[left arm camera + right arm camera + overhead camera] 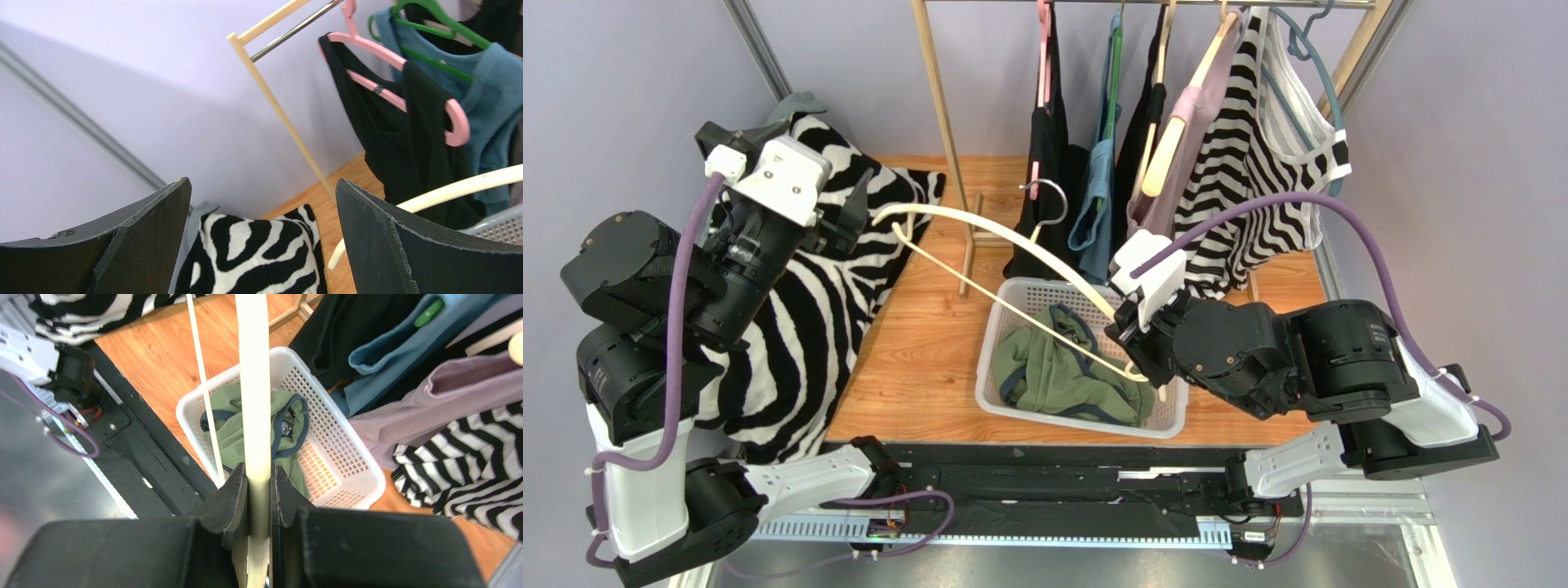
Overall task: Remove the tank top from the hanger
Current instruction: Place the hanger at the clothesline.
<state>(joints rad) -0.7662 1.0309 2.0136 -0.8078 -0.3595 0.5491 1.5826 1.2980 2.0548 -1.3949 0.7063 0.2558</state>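
Wooden table (pixel 928 368) against a lilac wall, clothes rack (pixel 944 110) at the back hung with tops, and a white basket (pixel 990 355) mid-table with a green garment (pixel 1063 374) in it. Right gripper (pixel 259 474): fingers (pixel 230 502) clamped tight on one arm of the cream hanger (pixel 1014 239), no visible gap either side, grip sits near that arm's end. The hanger runs from those fingers up and across toward the left gripper (pixel 854 214), and its thin lower bar (pixel 202 398) passes just left of the clamped arm over the basket. Left gripper: fingers (pixel 147 245) spread wide with nothing between the pads and no contact that I can see. The hanger's far arm shows just behind its right-hand finger; can't tell if it touches. The zebra tank top (pixel 817 331) lies under and in front of the left fingers, draped down the left edge of the table and under the left arm, with fabric visible low in the gap between the fingers in the left wrist view. It is well apart from the right fingers. The hanger's visible length looks bare; whether its far tip is still caught in the fabric I can't tell.
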